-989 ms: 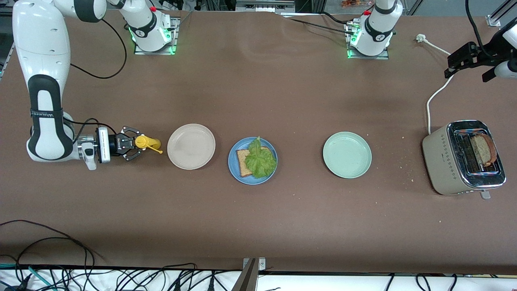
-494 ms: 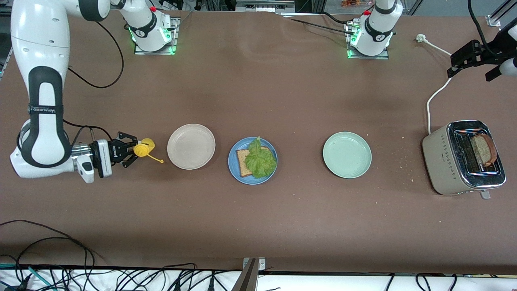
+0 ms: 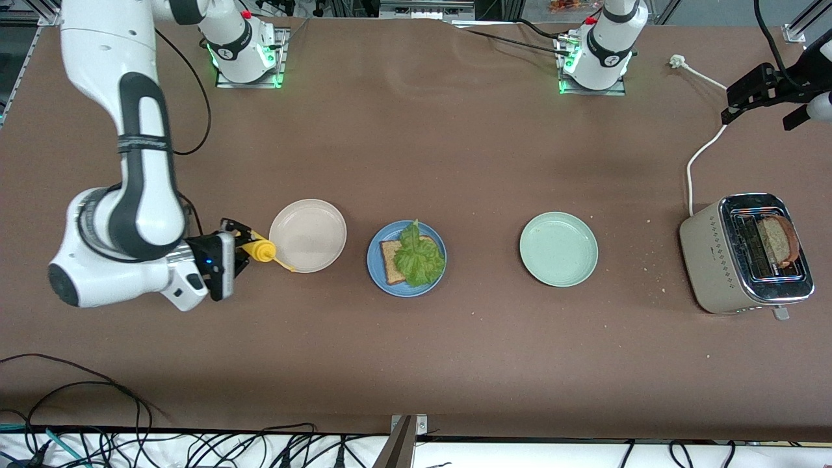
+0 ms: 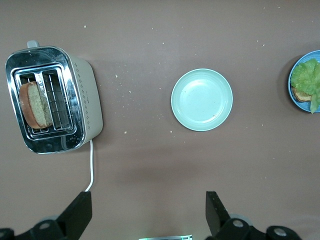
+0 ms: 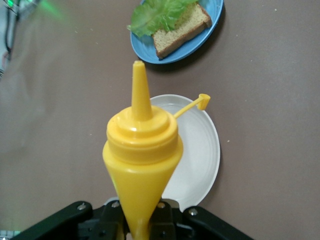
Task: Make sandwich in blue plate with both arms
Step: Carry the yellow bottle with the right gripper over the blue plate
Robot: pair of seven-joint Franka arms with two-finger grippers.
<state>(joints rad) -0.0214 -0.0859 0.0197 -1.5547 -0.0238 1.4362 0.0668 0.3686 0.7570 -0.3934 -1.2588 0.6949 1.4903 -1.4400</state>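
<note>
Three round plates lie in one row across the brown worktop (image 3: 416, 364), with black cables nearer to the front camera than this row. At the middle sits the medium-blue shallow plate (image 3: 377, 272). It carries one square brown wholegrain bread slice (image 3: 391, 260), and a ruffled green lettuce leaf (image 3: 420, 255) lies on that slice. No top slice covers the leaf. Toward the right arm's end, just beside the blue plate, lies the beige plate (image 3: 307, 234). Toward the left arm's end, well apart, lies the pale green plate (image 3: 558, 248).

The right gripper (image 3: 242, 248) is clenched on the yellow plastic squeeze bottle (image 3: 262, 250), holding it tilted off the worktop at the beige plate's rim. The nozzle points toward the plates and the tethered cap hangs over the beige plate.

At the left arm's end stands the beige and chrome toaster (image 3: 721, 257), with the second bread slice (image 3: 779, 239) upright in one slot.

The left gripper (image 3: 747, 97) waits in the air with its jaws spread and nothing between them, over the white power cord (image 3: 699, 156).
</note>
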